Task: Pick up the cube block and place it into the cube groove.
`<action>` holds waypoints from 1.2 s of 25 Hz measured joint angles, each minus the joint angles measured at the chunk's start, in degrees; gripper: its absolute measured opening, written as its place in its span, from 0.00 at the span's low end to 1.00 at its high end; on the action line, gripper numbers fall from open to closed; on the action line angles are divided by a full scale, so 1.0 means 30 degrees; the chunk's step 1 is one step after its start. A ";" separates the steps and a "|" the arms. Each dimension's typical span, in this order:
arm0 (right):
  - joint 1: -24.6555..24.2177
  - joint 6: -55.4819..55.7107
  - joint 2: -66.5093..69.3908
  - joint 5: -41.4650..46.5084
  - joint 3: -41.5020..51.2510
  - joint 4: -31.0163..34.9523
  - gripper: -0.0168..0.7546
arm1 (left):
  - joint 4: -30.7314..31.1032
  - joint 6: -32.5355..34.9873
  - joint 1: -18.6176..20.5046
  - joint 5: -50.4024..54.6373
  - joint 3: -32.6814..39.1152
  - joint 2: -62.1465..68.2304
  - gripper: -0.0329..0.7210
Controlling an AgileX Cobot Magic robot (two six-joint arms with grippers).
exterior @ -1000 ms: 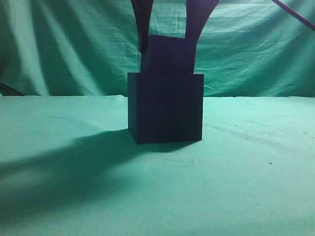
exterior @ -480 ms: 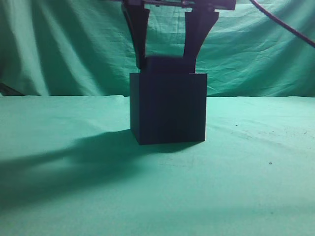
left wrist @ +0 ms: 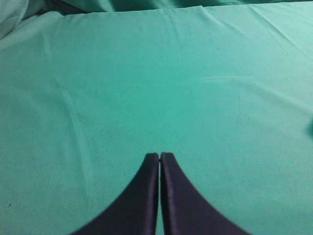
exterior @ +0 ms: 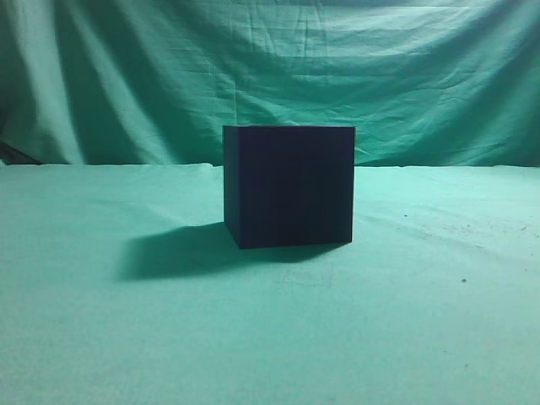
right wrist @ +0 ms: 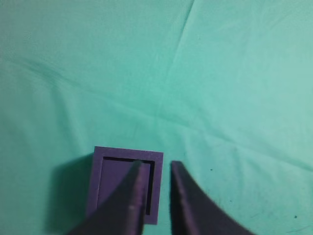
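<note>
The cube groove (exterior: 288, 186) is a near-black box standing on the green cloth in the middle of the exterior view. In the right wrist view I look down on the cube groove (right wrist: 95, 156), and the cube block (right wrist: 115, 181) sits inside its square opening, top face showing. My right gripper (right wrist: 155, 166) is open and empty, high above the box's right rim. My left gripper (left wrist: 160, 155) is shut and empty over bare cloth. Neither gripper shows in the exterior view.
Green cloth (exterior: 422, 321) covers the table and hangs as a backdrop (exterior: 126, 76) behind. The box casts a shadow (exterior: 177, 253) to its left.
The right gripper let go of the cube block, which dropped fully into the box, and rose out of the exterior view. Its shadow on the cloth is gone.
</note>
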 joint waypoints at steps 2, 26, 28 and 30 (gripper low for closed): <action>0.0000 -0.0186 -0.1103 0.0130 0.0000 0.0000 0.11 | 0.0000 0.0000 0.0000 0.0000 0.0000 0.0000 0.04; 0.0000 -0.1273 -1.9162 -0.1230 1.3680 0.4195 0.09 | 0.0000 0.0000 0.0000 0.0000 0.0000 0.0000 0.04; 0.0000 -0.1444 -2.0095 -0.0478 1.3714 0.4223 0.09 | 0.0000 0.0000 0.0000 0.0000 0.0000 0.0000 0.04; 0.0000 -0.2258 -2.0646 -0.0084 1.3714 0.4223 0.09 | 0.0000 0.0000 0.0000 0.0000 0.0000 0.0000 0.04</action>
